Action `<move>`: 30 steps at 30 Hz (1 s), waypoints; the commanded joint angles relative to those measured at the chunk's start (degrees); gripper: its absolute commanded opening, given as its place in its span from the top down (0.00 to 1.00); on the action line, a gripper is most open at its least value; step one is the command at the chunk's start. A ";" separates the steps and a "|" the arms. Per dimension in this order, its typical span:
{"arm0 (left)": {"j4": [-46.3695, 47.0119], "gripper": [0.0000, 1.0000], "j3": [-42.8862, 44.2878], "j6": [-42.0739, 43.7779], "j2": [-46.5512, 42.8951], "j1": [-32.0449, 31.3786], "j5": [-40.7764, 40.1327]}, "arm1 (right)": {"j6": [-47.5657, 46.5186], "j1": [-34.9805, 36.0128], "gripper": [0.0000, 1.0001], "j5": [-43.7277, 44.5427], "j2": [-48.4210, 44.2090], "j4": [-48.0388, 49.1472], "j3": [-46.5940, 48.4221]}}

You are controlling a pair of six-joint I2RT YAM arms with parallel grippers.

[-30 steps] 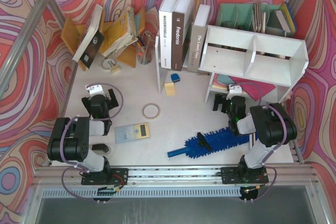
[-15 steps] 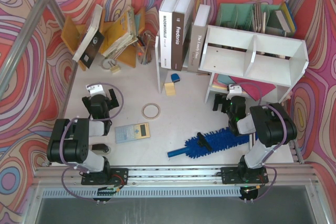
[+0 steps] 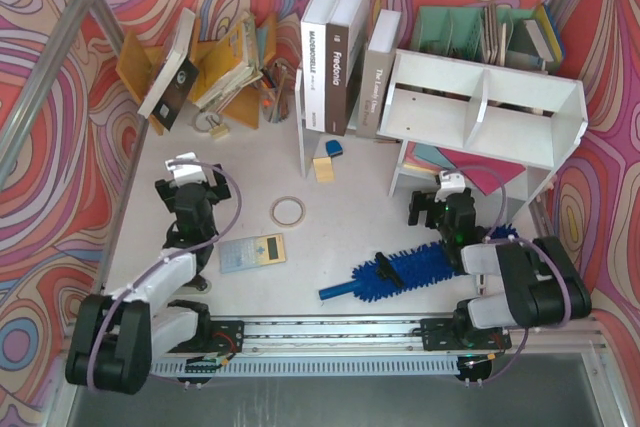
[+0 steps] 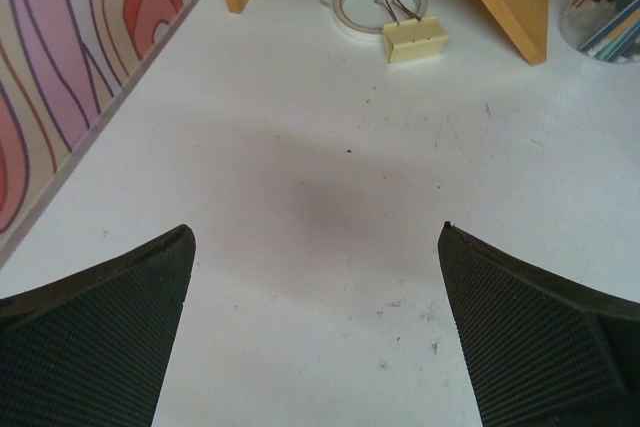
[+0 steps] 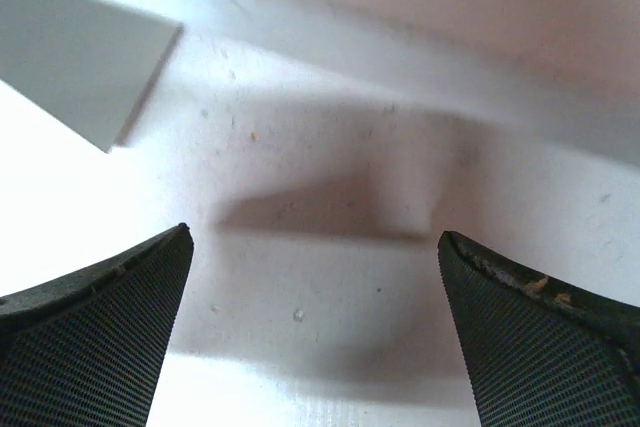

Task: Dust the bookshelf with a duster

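We judge the task not yet begun. The duster [image 3: 410, 269] lies flat on the counter [image 3: 330, 237], near its front edge, with the fluffy blue head toward the right arm and the slim blue handle pointing left toward the middle. Nothing holds it.

The right tool [image 3: 443, 197] hovers just behind the duster's head, in front of the legs of the bookshelf [image 3: 480, 107]. Its jaws stand wide apart and empty, and its wrist view shows only bare white surface and a white board edge between the fingers. The left tool [image 3: 188, 179] is well apart from the duster, over the left side of the counter behind a calculator [image 3: 252, 251]. Its jaws are also spread wide with nothing between them.

The bookshelf stands at the back right, and both of its compartments look empty. We cannot tell from these views whether any dust lies on them.

Everything is left to do: take up the duster by the handle, lift it to the shelf, and sweep the top and both compartments. The right arm looks the better placed for the pick.
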 commanded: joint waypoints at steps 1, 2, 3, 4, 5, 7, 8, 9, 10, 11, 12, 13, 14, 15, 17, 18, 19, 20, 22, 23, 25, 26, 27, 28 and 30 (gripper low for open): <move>-7.14 0.01 -0.80 -0.86 -6.56 -1.55 -3.56 | -2.84 1.23 0.01 1.58 -8.71 6.26 0.71; -7.37 0.01 -1.18 -1.21 -8.06 -1.80 -3.58 | -2.47 1.35 0.01 1.33 -9.65 5.79 0.17; -7.82 0.02 -1.44 -1.98 -9.79 -1.96 -3.73 | -1.68 1.41 0.01 1.65 -10.49 4.74 -0.02; -8.54 0.02 -1.50 -2.77 -10.72 -2.05 -3.77 | -1.08 1.58 0.01 1.46 -11.44 3.52 -0.27; -9.08 0.02 -1.51 -3.27 -11.55 -2.06 -3.51 | -0.90 1.93 0.01 1.07 -12.65 3.19 -0.80; -10.34 0.02 -1.51 -3.82 -13.02 -2.30 -3.21 | -0.79 2.83 0.01 1.09 -15.73 2.29 -2.12; -11.10 0.02 -1.37 -4.16 -13.71 -2.39 -3.32 | -0.77 3.10 0.01 1.03 -17.34 1.48 -2.43; -12.23 0.01 -1.09 -4.70 -14.77 -2.48 -3.33 | -0.62 3.25 0.01 0.96 -18.92 0.16 -2.71; -13.80 0.02 -0.93 -5.45 -15.98 -2.62 -3.27 | -0.41 3.28 0.01 0.65 -20.41 -1.00 -3.06; -14.94 0.02 -0.78 -6.25 -17.37 -2.78 -3.10 | -0.13 3.35 0.01 0.50 -22.15 -2.34 -3.36; -16.38 0.02 -0.57 -7.57 -18.54 -2.89 -3.08 | 0.33 3.42 0.01 0.00 -23.90 -3.79 -3.65; -18.21 0.02 -0.22 -8.91 -20.30 -2.94 -2.95 | 0.96 3.51 0.01 -0.96 -25.67 -5.04 -3.94; -20.05 0.01 0.33 -10.21 -21.91 -3.01 -2.71 | 1.24 3.65 0.01 -1.91 -27.52 -6.26 -4.22; -22.50 0.02 1.03 -11.83 -23.38 -3.10 -2.36 | 1.06 3.92 0.01 -2.68 -29.34 -7.99 -4.18; -28.05 0.02 3.15 -15.05 -26.12 -3.18 -1.31 | 1.21 3.98 0.01 -4.39 -33.10 -12.93 -3.82; -31.61 0.02 4.47 -16.83 -27.32 -3.20 -0.82 | 1.48 3.98 0.01 -5.22 -35.30 -15.94 -3.53; -34.76 0.01 5.99 -19.24 -28.35 -3.21 -0.58 | 2.38 3.98 0.01 -5.79 -37.37 -18.80 -2.99; -38.87 0.01 7.55 -21.78 -29.23 -3.21 -0.59 | 4.48 3.98 0.01 -6.14 -39.18 -21.56 -2.28; -46.90 0.02 11.29 -28.96 -30.52 -3.21 -1.74 | 7.49 4.01 0.01 -7.33 -42.64 -26.08 -0.73; -50.13 0.02 12.87 -30.96 -31.16 -3.23 -1.96 | 9.12 3.98 0.01 -8.18 -44.02 -27.87 -0.05; -57.01 0.02 14.66 -35.57 -32.54 -3.21 -3.13 | 15.22 3.98 0.01 -8.24 -46.64 -31.36 1.13; -59.68 0.02 15.35 -37.53 -33.33 -3.21 -3.97 | 20.00 3.98 0.01 -5.96 -47.54 -34.40 2.02; -61.95 0.02 15.93 -39.67 -34.17 -3.21 -4.74 | 25.17 3.98 0.01 -2.16 -48.42 -39.06 3.11; -65.30 0.02 16.80 -43.00 -34.89 -3.21 -6.08 | 31.63 3.98 0.01 3.09 -49.02 -44.54 4.34; -72.91 0.01 18.56 -50.11 -36.61 -3.06 -8.25 | 33.18 3.98 0.01 4.49 -49.67 -47.84 5.67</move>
